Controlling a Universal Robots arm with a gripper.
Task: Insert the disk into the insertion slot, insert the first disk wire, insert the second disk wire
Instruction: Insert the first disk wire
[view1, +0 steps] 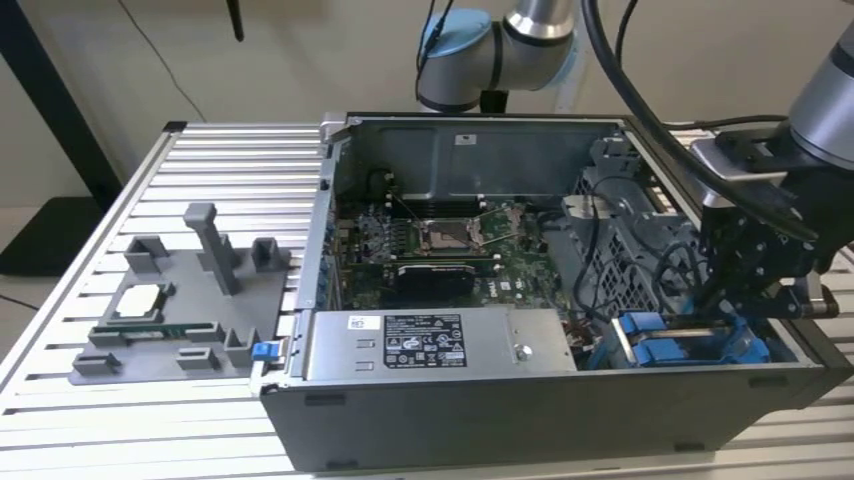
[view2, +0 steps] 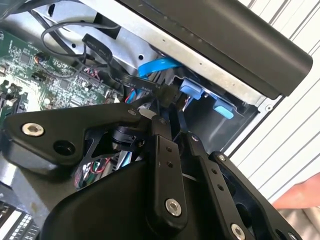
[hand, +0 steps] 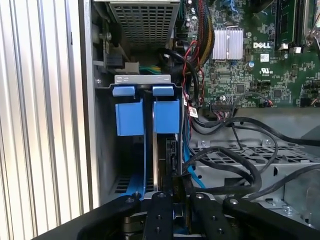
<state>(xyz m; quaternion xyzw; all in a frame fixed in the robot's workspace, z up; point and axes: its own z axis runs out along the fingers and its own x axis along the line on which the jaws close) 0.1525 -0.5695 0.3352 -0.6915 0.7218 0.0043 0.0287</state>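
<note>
The insertion slot (hand: 142, 79) is a grey metal bay at the open computer case's (view1: 534, 420) near corner on the exterior view's right. The disk (hand: 165, 150) stands edge-on inside it, with its blue carrier (hand: 166, 116) and blue tabs (view2: 192, 90) showing. My gripper (hand: 178, 192) hangs right over the disk's edge. Its fingers (hand: 160, 212) are close together on the plug of a black wire (hand: 225, 187) that loops in from the motherboard side. A blue wire (view2: 157, 65) curves past the bay. My gripper (view2: 177, 132) points at the same black plug (view2: 167, 92).
A labelled grey power-supply box (view1: 441, 345) lies beside the bay. The motherboard (view1: 441, 240) fills the case floor, with loose black cables (hand: 240, 150) over a perforated cage. A grey tray of fixtures (view1: 187, 310) sits on the slatted table. A hand (view2: 300, 195) is near the case's outer corner.
</note>
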